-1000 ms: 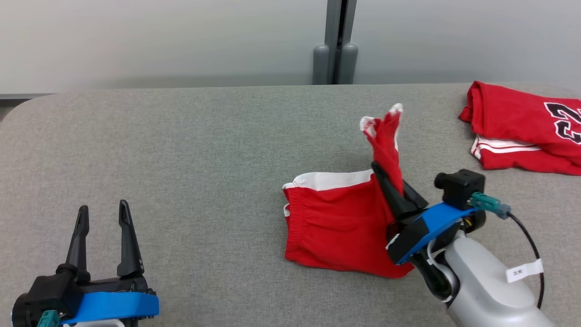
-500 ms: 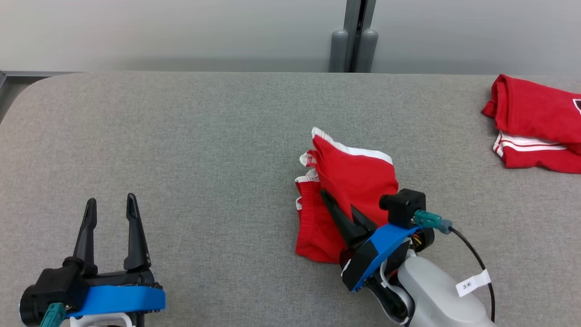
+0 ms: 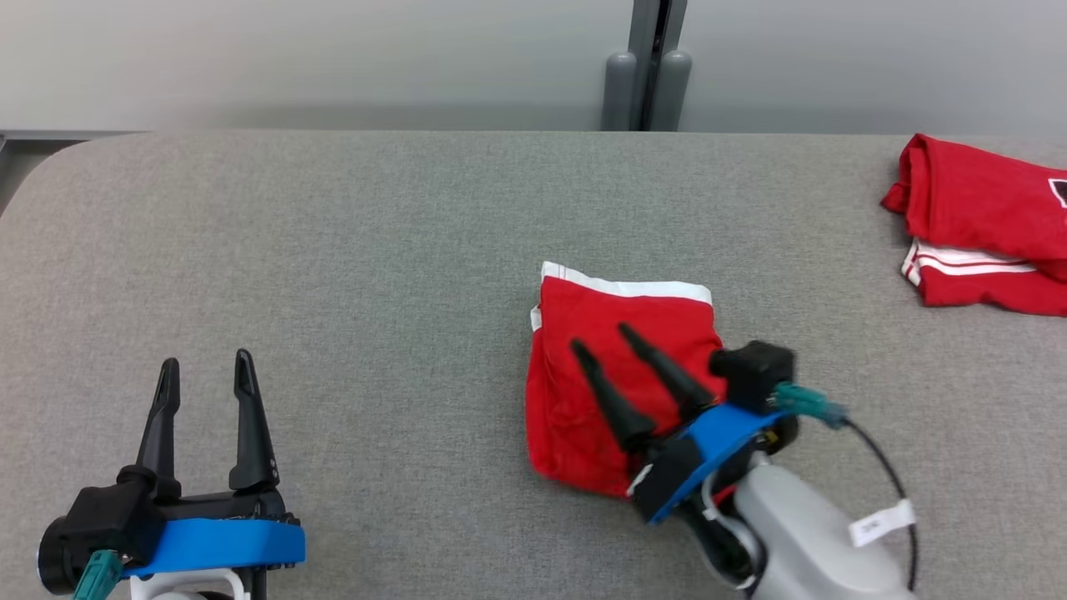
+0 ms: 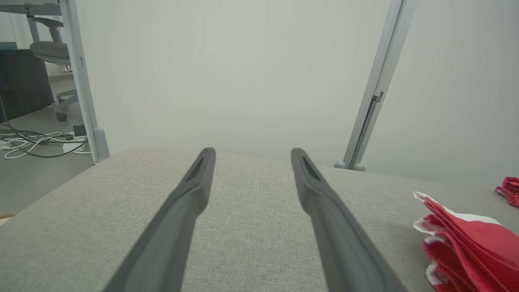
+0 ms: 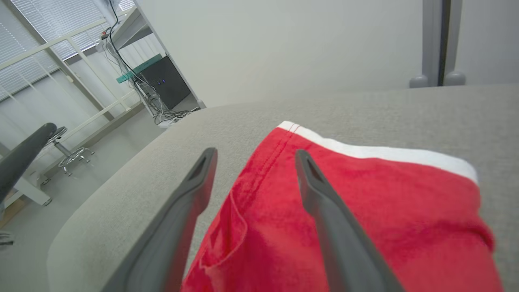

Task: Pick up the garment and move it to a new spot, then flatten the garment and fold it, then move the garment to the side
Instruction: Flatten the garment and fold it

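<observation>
Since a moment ago the flap I was carrying has come down. The garment (image 3: 621, 367) now lies as a flat red block with a white band along its far edge, and my right claw (image 3: 601, 336) has let go of it. The claw's two fingers are spread wide and point over the cloth. In the right wrist view one finger sits over the red fabric and the other over the bare desk (image 3: 375, 250) just beside the garment's edge. I cannot tell whether either tip touches.

The garment lies a little right of the desk's middle. My left claw (image 3: 206, 360) is spread and empty at the near left, well apart from it. A pile of red clothing (image 3: 975, 217) with white stripes lies at the far right. A grey post (image 3: 647, 67) stands behind the desk.
</observation>
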You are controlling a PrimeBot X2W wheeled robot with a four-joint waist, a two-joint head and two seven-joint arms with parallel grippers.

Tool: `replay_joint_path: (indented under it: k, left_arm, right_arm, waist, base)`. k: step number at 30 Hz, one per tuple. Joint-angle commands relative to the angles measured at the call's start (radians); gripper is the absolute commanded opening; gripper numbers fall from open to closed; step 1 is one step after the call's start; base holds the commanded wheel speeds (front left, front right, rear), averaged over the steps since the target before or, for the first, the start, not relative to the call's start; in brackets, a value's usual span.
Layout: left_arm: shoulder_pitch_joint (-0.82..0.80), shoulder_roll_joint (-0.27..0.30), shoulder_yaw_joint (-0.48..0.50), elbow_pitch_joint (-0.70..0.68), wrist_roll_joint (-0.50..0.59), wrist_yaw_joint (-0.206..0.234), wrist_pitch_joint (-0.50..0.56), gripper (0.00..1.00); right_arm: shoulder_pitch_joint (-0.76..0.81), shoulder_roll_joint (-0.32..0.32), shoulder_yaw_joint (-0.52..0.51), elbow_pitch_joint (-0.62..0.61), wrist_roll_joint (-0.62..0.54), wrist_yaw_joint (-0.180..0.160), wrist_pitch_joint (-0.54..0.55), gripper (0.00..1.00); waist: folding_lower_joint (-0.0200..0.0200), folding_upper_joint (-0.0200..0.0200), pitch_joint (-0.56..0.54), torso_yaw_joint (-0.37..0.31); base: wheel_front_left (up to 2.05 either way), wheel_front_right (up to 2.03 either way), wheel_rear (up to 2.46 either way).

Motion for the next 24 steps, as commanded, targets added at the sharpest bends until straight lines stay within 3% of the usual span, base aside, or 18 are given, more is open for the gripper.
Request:
replay_joint_path:
  k: [1, 9, 16, 24]
  left_arm:
    - [0.005, 0.0, 0.003, 0.0, 0.002, -0.001, -0.004, 1.0]
    - [0.015, 0.0, 0.01, 0.0, 0.003, -0.001, -0.004, 1.0]
    - [0.031, 0.0, 0.013, 0.0, 0.007, -0.001, -0.004, 1.0]
    - [0.062, 0.0, 0.019, 0.009, 0.019, -0.001, -0.004, 1.0]
  right_arm:
    - [0.04, -0.028, -0.044, -0.033, -0.018, 0.0, -0.004, 1.0]
    - [0.15, -0.09, -0.285, -0.176, -0.134, 0.0, -0.004, 1.0]
    - [0.247, -0.077, -0.486, -0.273, -0.246, 0.0, -0.005, 1.0]
    - [0.373, -0.029, -0.602, -0.357, -0.342, 0.0, -0.004, 1.0]
  waist:
    - [0.0, 0.0, -0.007, -0.008]
    - [0.0, 0.0, -0.026, -0.033]
    - [0.0, 0.0, -0.043, -0.053]
    - [0.0, 0.0, -0.09, -0.09]
  base:
    - [0.0, 0.0, 0.0]
    - [0.0, 0.0, 0.0]
    - [0.0, 0.0, 0.0]
    - [0.0, 0.0, 0.0]
